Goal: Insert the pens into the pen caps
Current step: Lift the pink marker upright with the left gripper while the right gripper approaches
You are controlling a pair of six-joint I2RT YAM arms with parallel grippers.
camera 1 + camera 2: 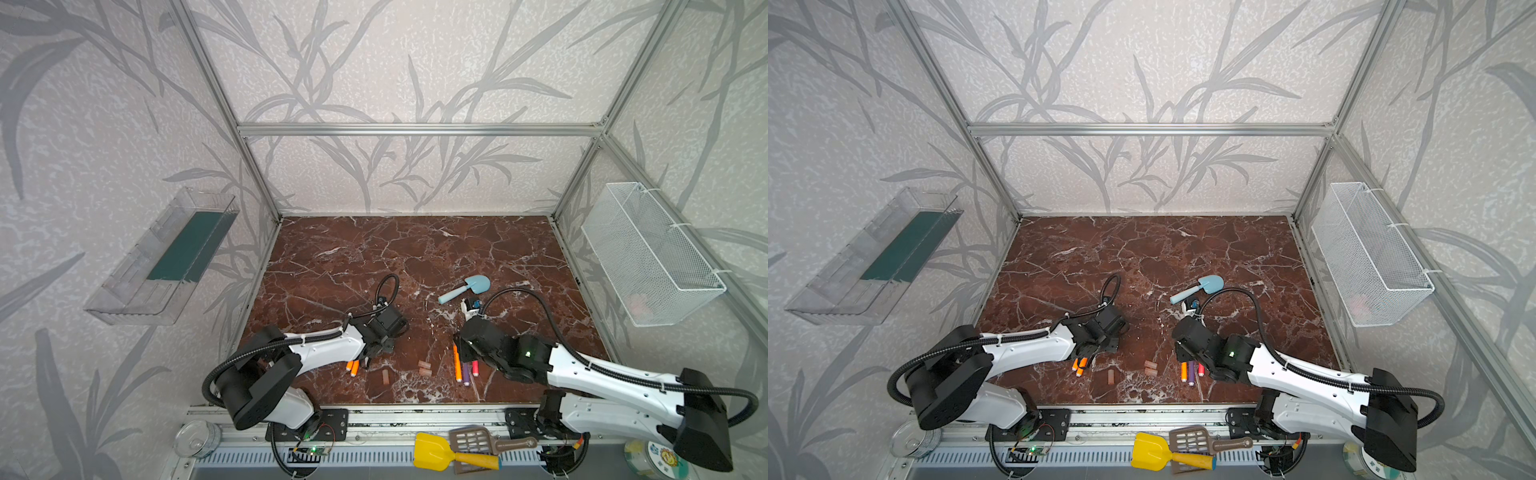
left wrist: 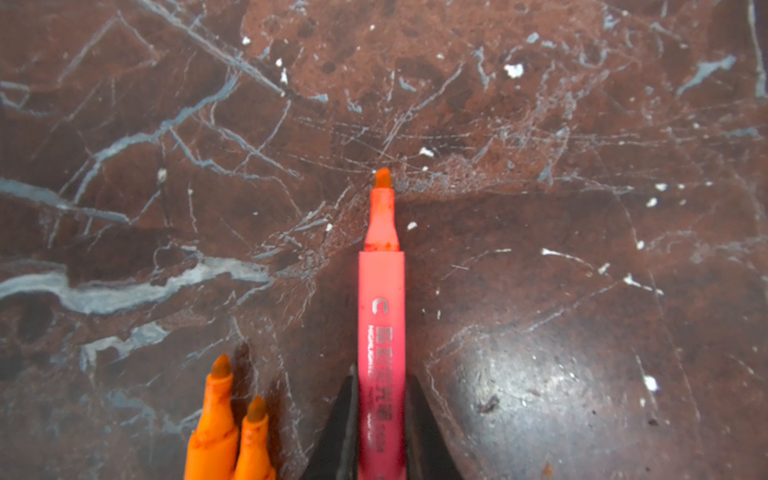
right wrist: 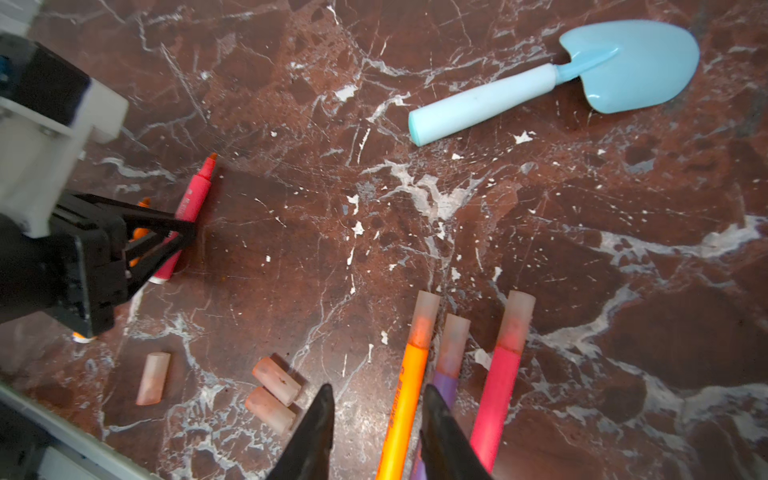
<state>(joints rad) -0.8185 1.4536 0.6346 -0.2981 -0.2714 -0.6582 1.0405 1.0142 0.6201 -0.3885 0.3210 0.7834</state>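
My left gripper (image 2: 381,376) is shut on a red-pink pen (image 2: 381,299), whose uncapped tip points away over the marble. Beside it lie two orange pens (image 2: 216,424) without caps, which both top views show (image 1: 352,368). My right gripper (image 3: 379,392) hangs open over three capped pens lying side by side: orange (image 3: 405,395), purple (image 3: 446,382) and red-pink (image 3: 498,386). The orange one runs between the spread fingers untouched. Three loose pen caps rest on the table, one alone (image 3: 153,378) and two side by side (image 3: 276,380).
A light-blue toy shovel (image 1: 465,288) lies further back on the marble table (image 1: 374,249). A wire basket (image 1: 652,253) hangs on the right wall and a clear tray (image 1: 166,257) on the left wall. A yellow shovel (image 1: 432,451) and a brown scoop (image 1: 478,440) sit on the front rail.
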